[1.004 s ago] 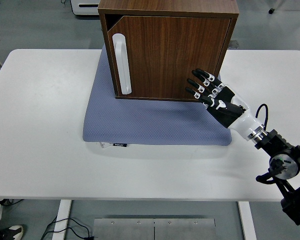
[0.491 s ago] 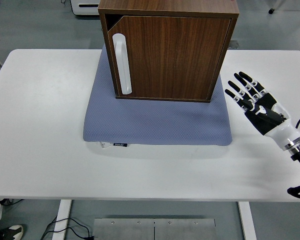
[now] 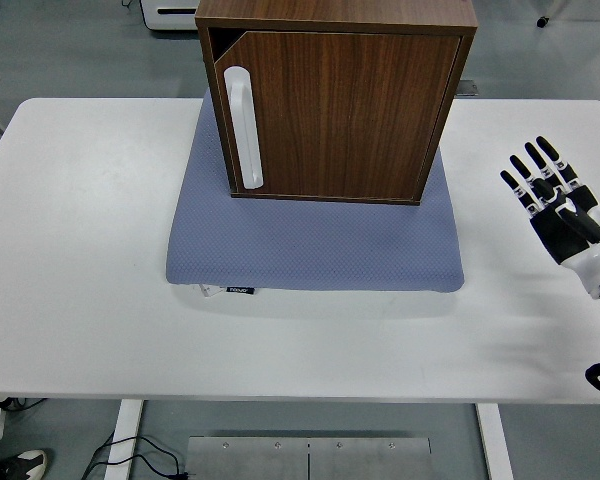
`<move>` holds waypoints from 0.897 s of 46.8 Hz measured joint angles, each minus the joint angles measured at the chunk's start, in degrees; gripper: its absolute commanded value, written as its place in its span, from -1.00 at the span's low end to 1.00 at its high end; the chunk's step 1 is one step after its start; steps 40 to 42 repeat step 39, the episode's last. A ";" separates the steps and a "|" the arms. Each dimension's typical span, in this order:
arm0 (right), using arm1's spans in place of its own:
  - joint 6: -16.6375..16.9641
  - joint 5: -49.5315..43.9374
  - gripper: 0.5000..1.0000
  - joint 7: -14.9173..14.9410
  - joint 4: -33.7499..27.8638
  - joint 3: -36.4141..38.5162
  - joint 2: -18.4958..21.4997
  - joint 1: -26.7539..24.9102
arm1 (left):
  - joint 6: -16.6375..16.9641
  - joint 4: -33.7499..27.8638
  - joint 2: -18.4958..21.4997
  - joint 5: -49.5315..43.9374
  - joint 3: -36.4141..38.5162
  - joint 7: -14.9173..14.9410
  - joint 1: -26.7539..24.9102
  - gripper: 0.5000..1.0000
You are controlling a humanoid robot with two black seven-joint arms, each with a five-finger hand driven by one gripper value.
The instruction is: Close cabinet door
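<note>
The cabinet (image 3: pixel 335 100) stood on the grey-blue mat (image 3: pixel 310 240), toward the table's (image 3: pixel 80 250) far side, and I took it as my landmark. At the cabinet's left edge, beside the white handle (image 3: pixel 243 128), the door (image 3: pixel 330 115) seemed not quite seated: a dark wedge showed at its upper left corner, and its bottom edge slanted a little against the carcass. I judged the door close to shut but possibly not latched. The risk there was that it would swing out again on its own, or that a fresh push low on the panel would slide the whole cabinet across the soft mat instead of seating the door. Well to the right of the cabinet, my right hand (image 3: pixel 560 200) hovered over bare table, fingers (image 3: pixel 533 165) spread apart and holding nothing, touching nothing.
</note>
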 measured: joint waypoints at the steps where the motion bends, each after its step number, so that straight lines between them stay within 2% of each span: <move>1: -0.41 0.00 1.00 0.00 -0.46 0.00 0.07 0.31 | 0.00 0.00 0.00 0.00 0.00 0.02 0.01 1.00; 10: -3.31 0.02 1.00 0.30 -4.60 0.01 0.88 4.01 | 0.00 0.00 0.00 0.00 0.00 0.02 0.00 1.00; 29: -4.76 0.05 1.00 0.97 -13.48 1.08 3.56 7.25 | 0.00 0.00 0.00 0.00 0.00 0.01 0.02 1.00; 42: -5.78 0.08 1.00 1.26 -14.63 2.90 4.49 7.54 | 0.00 0.00 0.00 0.00 -0.01 0.01 0.03 1.00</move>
